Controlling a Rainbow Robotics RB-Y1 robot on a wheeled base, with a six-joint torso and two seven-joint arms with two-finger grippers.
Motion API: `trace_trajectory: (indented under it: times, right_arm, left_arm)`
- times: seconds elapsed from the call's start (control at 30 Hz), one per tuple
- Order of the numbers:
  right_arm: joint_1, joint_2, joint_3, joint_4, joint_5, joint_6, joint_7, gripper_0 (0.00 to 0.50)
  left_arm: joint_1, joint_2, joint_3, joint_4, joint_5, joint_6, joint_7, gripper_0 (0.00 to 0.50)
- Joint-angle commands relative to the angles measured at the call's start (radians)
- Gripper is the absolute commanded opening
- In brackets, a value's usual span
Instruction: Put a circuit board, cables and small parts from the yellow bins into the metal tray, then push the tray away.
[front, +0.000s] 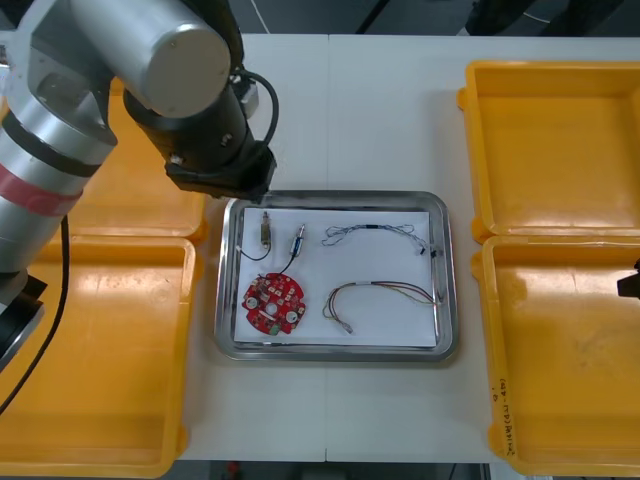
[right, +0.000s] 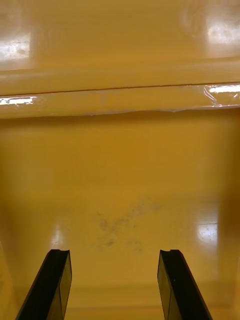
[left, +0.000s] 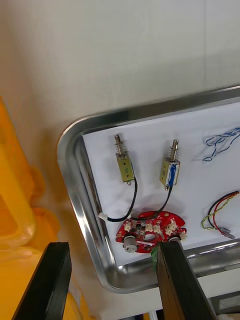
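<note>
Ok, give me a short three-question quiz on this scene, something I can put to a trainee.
1. True or false: the red circuit board lies in the metal tray.
2. The right gripper, open, is over: A) the tray; B) a yellow bin; C) the circuit board.
3. How many small metal parts lie in the tray, near the corner where the left gripper hangs open?

Key: 1 true. 2 B. 3 two.
</note>
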Motion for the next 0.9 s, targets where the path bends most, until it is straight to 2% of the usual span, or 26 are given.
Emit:
trace_trajectory:
  times: [0.03,0.23,0.43,0.53,0.9]
  right_arm:
    - [-0.019,-0.066,0.059,-0.056,-0.026,0.003,-0.033,0.5]
    - [-0.071,-0.087,0.145,-0.079,-0.064,0.003,-0.031,0.5]
    - [-0.141,-0.124,0.237,-0.079,-0.173,0.003,-0.03,0.5]
    - [-0.177,-0.129,0.283,-0.079,-0.205,0.003,-0.035,0.5]
    - [-0.324,-0.127,0.52,-0.079,-0.207,0.003,-0.042,0.5]
  left_arm:
    - [-0.013,0.069,0.106,-0.044,0.024,0.01,-0.107,0.5]
    - [0.06,0.135,0.179,-0.076,0.03,0.01,-0.164,0.5]
    - [0.132,0.19,0.238,-0.113,0.043,0.01,-0.174,0.5]
    - [0.155,0.211,0.265,-0.128,0.046,0.01,-0.185,0.5]
    - [0.291,0.257,0.368,-0.248,0.063,0.01,-0.207,0.5]
